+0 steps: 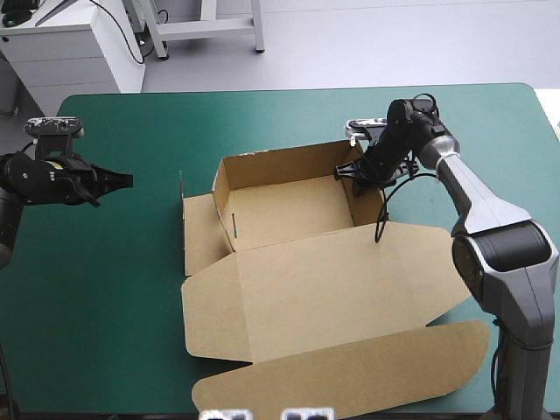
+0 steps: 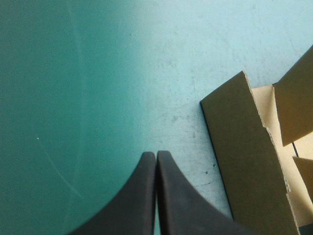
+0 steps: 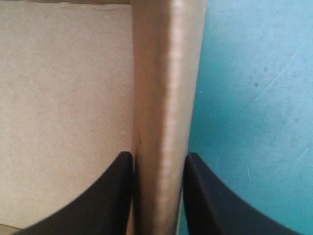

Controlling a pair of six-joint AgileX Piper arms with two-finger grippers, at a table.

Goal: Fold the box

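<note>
Two pincers are in view at the teal-green worktop [image 1: 105,289], and only one of them is at the box [image 1: 289,262]. The brown box sits about the middle of the worktop. Its far part stands as an open tray [image 1: 293,208] with raised walls. Its lid [image 1: 350,297] lies flat toward the near edge and ends in a long rounded tuck flap [image 1: 350,376]. A side flap [image 1: 199,236] stands up from the cover just left of the tray.

The right pincer [image 1: 354,171] is down at the tray's right-hand wall [image 1: 366,206], near its far end. From the wrist, the pincer [image 3: 157,156] straddles that wall [image 3: 164,98]. One black finger [image 3: 112,196] is on the inner side over the tray floor, the other on the outer side over bare cover [image 3: 254,98]. Both are closing on the board, but it is not yet clenched on the box.

The left pincer [image 1: 127,180] hangs over bare cover well left of the box, tips pointing toward it. In its wrist view the pincer [image 2: 155,154] is clenched empty, its fingers meeting in one arch. A brown edge of the box [image 2: 249,161] lies ahead and to one side, apart from it.
</note>
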